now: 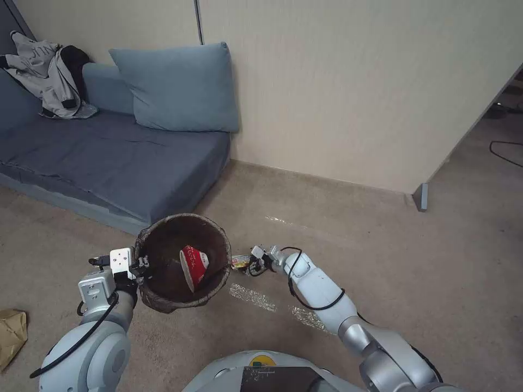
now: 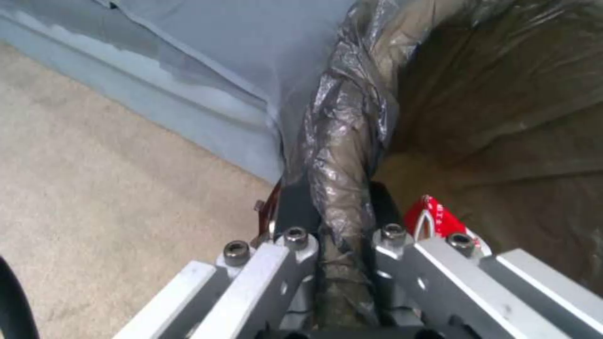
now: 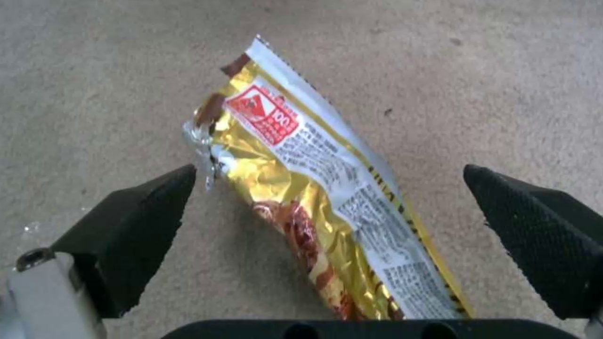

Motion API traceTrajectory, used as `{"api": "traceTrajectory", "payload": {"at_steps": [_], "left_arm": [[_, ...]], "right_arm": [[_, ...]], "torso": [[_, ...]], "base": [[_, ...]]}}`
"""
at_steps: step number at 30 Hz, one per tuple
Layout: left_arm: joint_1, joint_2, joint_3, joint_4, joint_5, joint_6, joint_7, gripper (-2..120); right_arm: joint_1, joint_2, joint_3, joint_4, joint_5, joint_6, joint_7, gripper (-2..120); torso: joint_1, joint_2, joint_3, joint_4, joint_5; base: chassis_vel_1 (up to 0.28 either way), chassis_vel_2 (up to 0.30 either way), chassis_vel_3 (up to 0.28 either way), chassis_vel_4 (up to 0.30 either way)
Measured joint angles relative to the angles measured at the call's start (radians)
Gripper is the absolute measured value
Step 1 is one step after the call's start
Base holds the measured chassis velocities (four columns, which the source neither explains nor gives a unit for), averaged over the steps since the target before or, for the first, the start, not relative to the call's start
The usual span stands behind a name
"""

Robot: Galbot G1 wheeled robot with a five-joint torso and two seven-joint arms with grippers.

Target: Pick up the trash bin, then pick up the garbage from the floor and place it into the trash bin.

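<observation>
Crinkled glossy foil wrapper [image 3: 314, 207], matt rough carpet [image 3: 94, 94], wrinkled shiny plastic bin liner [image 2: 342, 141], soft cloth sofa [image 1: 109, 158]

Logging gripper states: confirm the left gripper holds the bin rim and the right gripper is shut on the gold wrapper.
Not quite. The left gripper does clamp the trash bin rim, but the right gripper is open, fingers either side of the gold wrapper on the carpet, per the right wrist view.
</observation>
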Motion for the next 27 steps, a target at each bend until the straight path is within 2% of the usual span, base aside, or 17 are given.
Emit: {"api": "traceTrajectory", "payload": {"at_steps": [7,27], "left_arm": [[-0.003,0.0,0.001,0.0,0.0,0.0,0.001,3],[-0.005,0.003,0.001,0.0,0.0,0.0,0.001,3]], "right_arm": [[0.001,0.017,0.025,-0.043,-0.053,0.02,0.001,100],[0.013,0.033,0.071,-0.113,-0.081,0.033,0.005,100]], "torso": [[0.0,0.0,0.0,-0.0001,0.0],[0.0,0.0,0.0,0.0,0.0]], "base": [[0.0,0.0,0.0,0.0],[0.0,0.0,0.0,0.0]]}}
